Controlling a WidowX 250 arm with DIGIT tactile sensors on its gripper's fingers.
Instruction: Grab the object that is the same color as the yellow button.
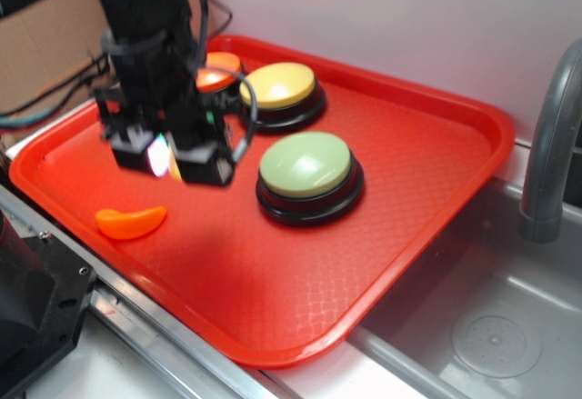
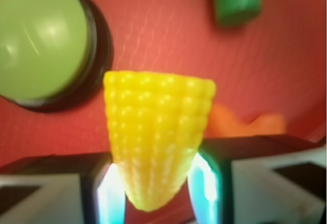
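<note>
Filling the wrist view's centre, the small yellow ridged plastic corn cob (image 2: 156,145) stands lengthwise, tapered tip clamped between the closed fingers (image 2: 110,193).

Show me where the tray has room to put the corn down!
The tray is bare right of the green button and along its near edge past the orange slice. It's crowded at the back by the yellow button.

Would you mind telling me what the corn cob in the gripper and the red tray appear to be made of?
The corn cob looks like moulded plastic: uniform yellow, glossy kernel bumps in regular rows. The red tray also seems plastic, semi-matte, with a fine embossed texture and a raised, rounded rim. Neither material is certain from looks alone.
</note>
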